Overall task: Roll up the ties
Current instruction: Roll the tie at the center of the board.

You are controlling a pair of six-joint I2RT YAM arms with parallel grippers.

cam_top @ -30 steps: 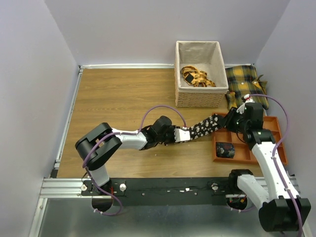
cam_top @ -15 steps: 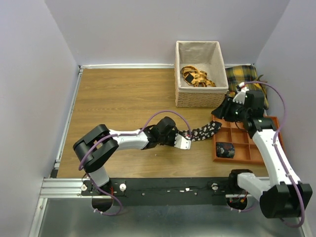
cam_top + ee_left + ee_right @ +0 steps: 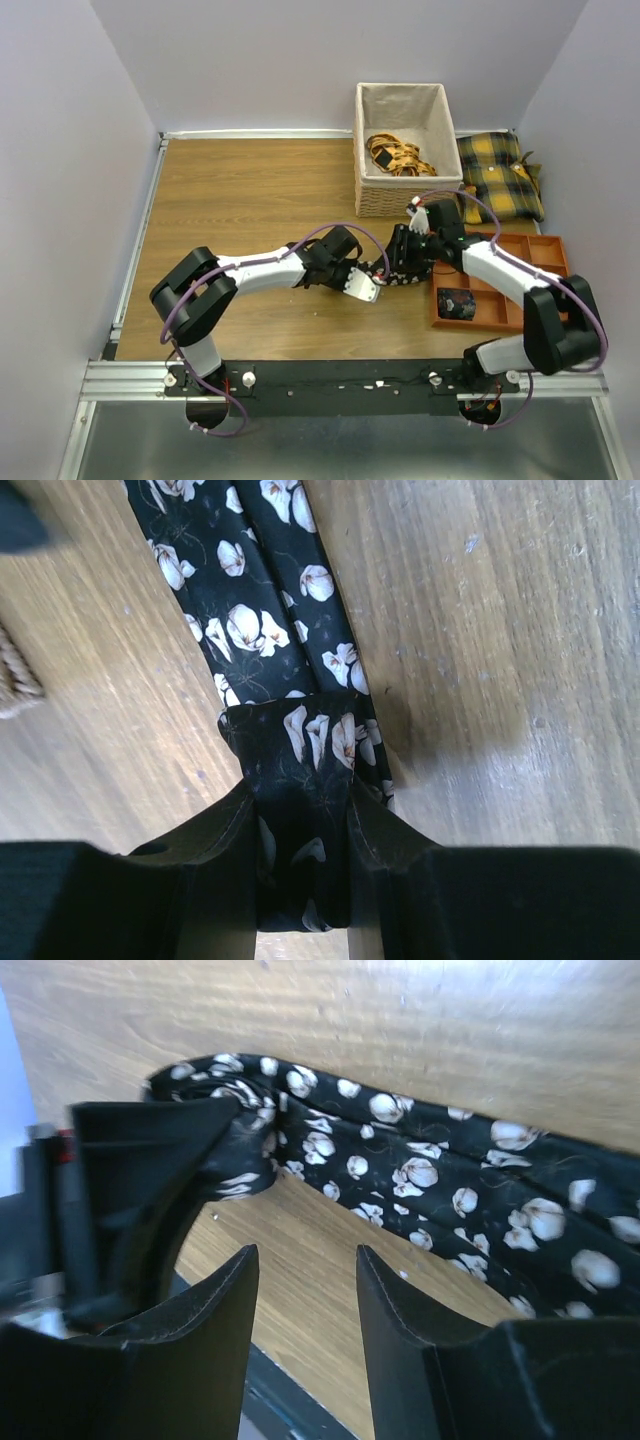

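While the tie (image 3: 262,630) lies on the tabletop (image 3: 240,190), its end is clamped by the left pincer (image 3: 300,802); the right pincer (image 3: 306,1262) is seen released.

**Soft overhead light, dark edges up close**

The top view is bright and even, lit softly from above. The arms cast only faint shadows on the wooden table (image 3: 230,190). In the left wrist view the tie (image 3: 265,630) is sharp, with a soft shadow on the wood beside it. The left gripper's fingers (image 3: 200,880) are nearly black. In the right wrist view the right gripper's fingers (image 3: 190,1350) look slightly soft, and the picture's left edge is largely dark with the blurred left gripper.
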